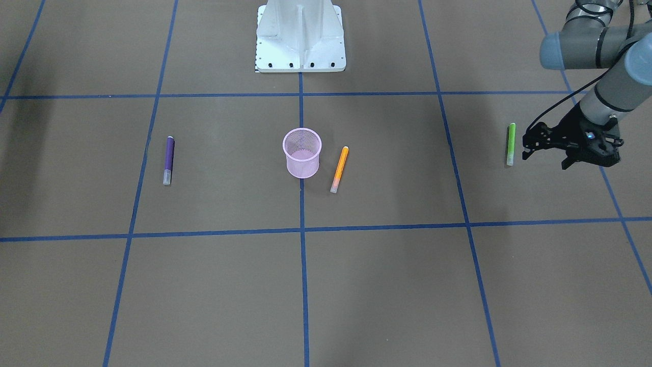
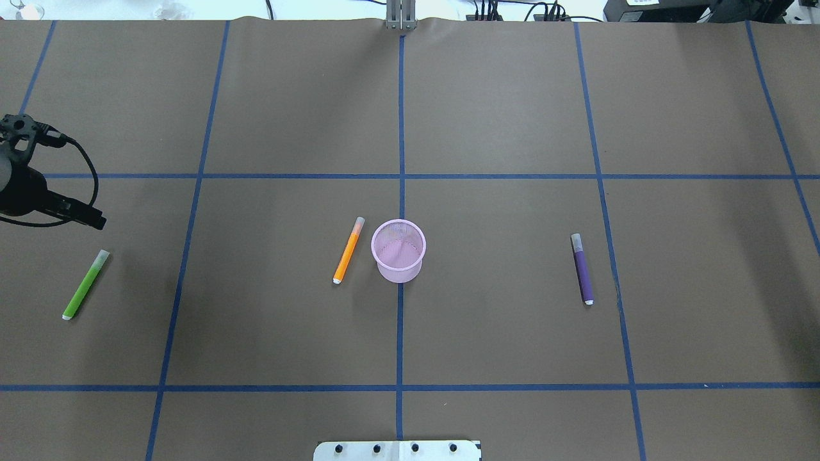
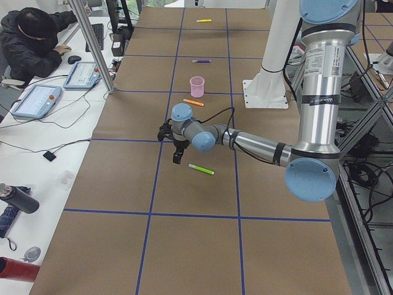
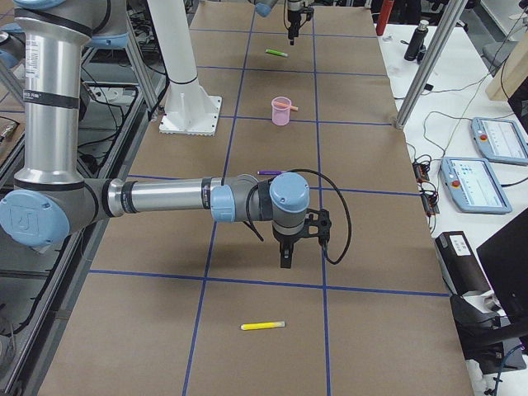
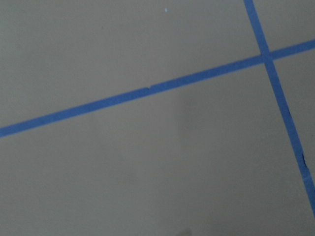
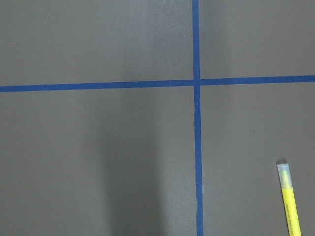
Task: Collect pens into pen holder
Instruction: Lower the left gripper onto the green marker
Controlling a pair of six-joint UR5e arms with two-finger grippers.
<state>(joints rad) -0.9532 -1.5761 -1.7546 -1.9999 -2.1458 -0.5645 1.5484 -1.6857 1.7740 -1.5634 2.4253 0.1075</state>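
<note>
On the brown paper-covered table (image 2: 512,115) with its blue tape grid, one small round pink wire-mesh pen holder (image 2: 398,274) is standing upright. Four thick marker pens are lying flat outside it, each with a whitish cap.

Farthest to the holder's left, on the robot's left, the left gripper (image 1: 545,153) is hanging well above the table, near the capped end of the green pen (image 2: 85,285). It is carrying nothing, and its jaws are wide apart. The green pen is lying well apart from the holder. The orange pen (image 2: 348,250) is lying just beside the holder on its left, not touching it.

Well to the holder's right, the purple pen (image 2: 582,269) is lying. Farther right again, the right gripper (image 4: 286,260) is pointing down over the table; its jaws are wide apart. The yellow pen (image 4: 263,326) is lying beyond it, farthest from the holder.
</note>
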